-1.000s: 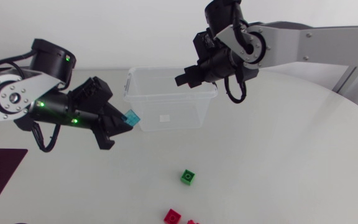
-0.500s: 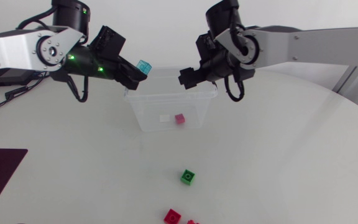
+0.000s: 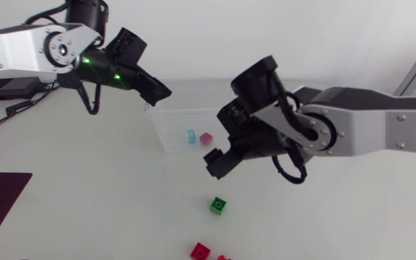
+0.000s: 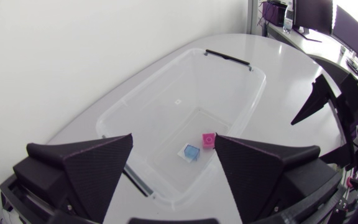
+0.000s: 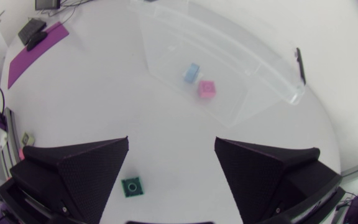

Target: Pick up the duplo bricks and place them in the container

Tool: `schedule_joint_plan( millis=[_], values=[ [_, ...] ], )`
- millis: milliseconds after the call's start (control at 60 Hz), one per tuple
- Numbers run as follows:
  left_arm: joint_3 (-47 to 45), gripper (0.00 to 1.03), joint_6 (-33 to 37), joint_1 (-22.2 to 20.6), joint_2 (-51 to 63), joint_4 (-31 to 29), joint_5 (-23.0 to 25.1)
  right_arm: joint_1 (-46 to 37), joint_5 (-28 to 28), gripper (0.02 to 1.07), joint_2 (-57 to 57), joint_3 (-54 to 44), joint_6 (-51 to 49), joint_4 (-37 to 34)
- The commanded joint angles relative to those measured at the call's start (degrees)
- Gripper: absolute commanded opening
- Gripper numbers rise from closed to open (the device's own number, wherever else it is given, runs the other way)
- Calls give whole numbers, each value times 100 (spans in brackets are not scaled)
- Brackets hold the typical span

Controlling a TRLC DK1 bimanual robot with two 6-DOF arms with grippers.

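While on the bench (image 3: 85,202) our right arm (image 3: 367,126) hides a corner of the container (image 3: 166,130), the left end effector (image 4: 174,140) above it and the right end effector (image 5: 172,141) near it both gape empty. The blue brick (image 3: 191,136) and pink brick (image 3: 206,138) lie inside; the green brick (image 3: 219,206) lies outside, and the red bricks (image 3: 201,251) are cut off.

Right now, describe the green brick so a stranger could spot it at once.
Find the clear container at the back of the table, then come forward past the right gripper. The green brick lies just beyond it; its nearest neighbours, nearer the table's edge, are red bricks.
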Motion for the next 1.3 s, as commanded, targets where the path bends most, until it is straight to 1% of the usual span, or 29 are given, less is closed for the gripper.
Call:
schedule_joint_plan(
  millis=[0,50,67,133,200,250,283,350,517,550,617,733,800,817,867,883,933,967,1033,1050,1100,1183,1283],
  values=[
    [-253,98,357,153,-512,-409,25,121,12,102,31,-272,-124,-128],
    [-428,98,594,180,-776,-717,69,192,-32,102,101,-342,-159,-269],
    [-631,98,779,189,-978,-884,69,209,-50,102,110,-360,-168,-304],
    [-1017,98,1122,189,-1365,-1200,60,315,-103,102,145,-456,-221,-427],
    [-1466,98,1570,180,-1752,-1657,60,438,-138,102,215,-571,-265,-479],
    [-1703,98,1754,180,-1954,-1815,42,508,-138,102,347,-632,-291,-479],
    [-2028,98,2027,180,-2209,-2062,34,552,-138,102,470,-667,-309,-479],
    [-2397,98,2396,180,-2411,-2413,-19,605,-138,102,690,-676,-326,-453],
    [-3417,98,2959,162,-2692,-2642,-292,631,-76,102,1367,-641,-405,-242],
    [-3593,98,3011,127,-2701,-2642,-336,622,-59,99,1446,-623,-423,-172],
    [-3768,98,3082,101,-2710,-2642,-371,570,-50,97,1578,-544,-520,-128],
    [-4014,98,3090,-93,-2701,-2730,-608,552,-50,97,1666,-465,-607,-172],
    [-4129,98,3082,-225,-2710,-2844,-713,570,-50,83,1736,-404,-687,-269],
    [-4164,98,3090,-260,-2710,-2879,-749,570,-50,76,1745,-395,-722,-269],
    [-4217,98,3064,-339,-2710,-2923,-801,578,-50,62,1762,-386,-757,-251],
    [-4260,98,3055,-383,-2701,-2984,-819,578,-68,51,1762,-386,-792,-216],
    [-4322,98,3064,-462,-2701,-3099,-810,570,-147,29,1727,-404,-818,-119],
    [-4357,98,3055,-532,-2710,-3169,-819,561,-191,22,1692,-421,-845,-84],
    [-4366,97,3046,-576,-2718,-3362,-810,552,-208,21,1622,-448,-845,-75],
    [-4340,97,3046,-638,-2718,-3547,-810,552,-208,20,1604,-465,-836,-84],
    [-4313,97,3064,-699,-2754,-3767,-810,552,-199,20,1534,-518,-827,-75],
    [-4278,97,2985,-761,-2789,-3907,-810,552,-199,20,1437,-580,-818,-31],
    [-4331,96,2739,-1042,-2762,-3969,-801,535,-199,20,1305,-650,-810,-5]
  ],
)
